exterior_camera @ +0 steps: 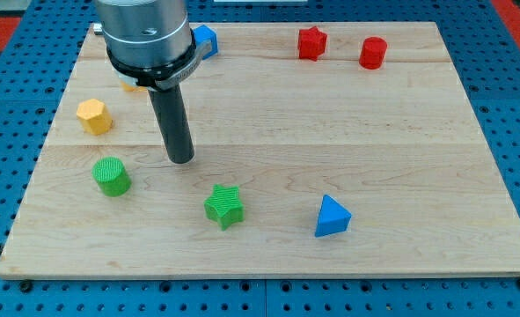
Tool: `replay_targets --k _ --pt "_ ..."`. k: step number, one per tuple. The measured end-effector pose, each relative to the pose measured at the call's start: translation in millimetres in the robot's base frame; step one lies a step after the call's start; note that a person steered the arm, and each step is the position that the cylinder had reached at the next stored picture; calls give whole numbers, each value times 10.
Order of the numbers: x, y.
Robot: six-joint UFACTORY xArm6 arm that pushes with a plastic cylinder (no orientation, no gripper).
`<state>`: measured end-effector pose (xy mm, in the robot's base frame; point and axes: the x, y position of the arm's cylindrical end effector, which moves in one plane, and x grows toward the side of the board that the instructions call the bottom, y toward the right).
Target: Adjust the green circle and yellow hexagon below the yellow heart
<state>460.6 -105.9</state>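
The green circle (112, 176) lies near the board's left side. The yellow hexagon (94, 116) lies above it, close to the left edge. A yellow block (129, 85), mostly hidden behind the arm, shows only as a small edge at the upper left; its shape cannot be made out. My tip (181, 159) rests on the board to the right of the green circle and lower right of the yellow hexagon, touching neither.
A green star (224, 206) lies at the lower middle, a blue triangle (332, 217) to its right. A blue block (206, 40) sits at the top by the arm. A red star (311, 43) and a red cylinder (373, 53) lie at the upper right.
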Motion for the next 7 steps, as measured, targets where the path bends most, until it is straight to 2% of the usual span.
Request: replay_targets --k 2,3,4,6,7 --pt "-141 -1052" --pt "-452 -1682" --pt "-659 -1962" --pt "-511 -1222" --pt "-781 -1951"
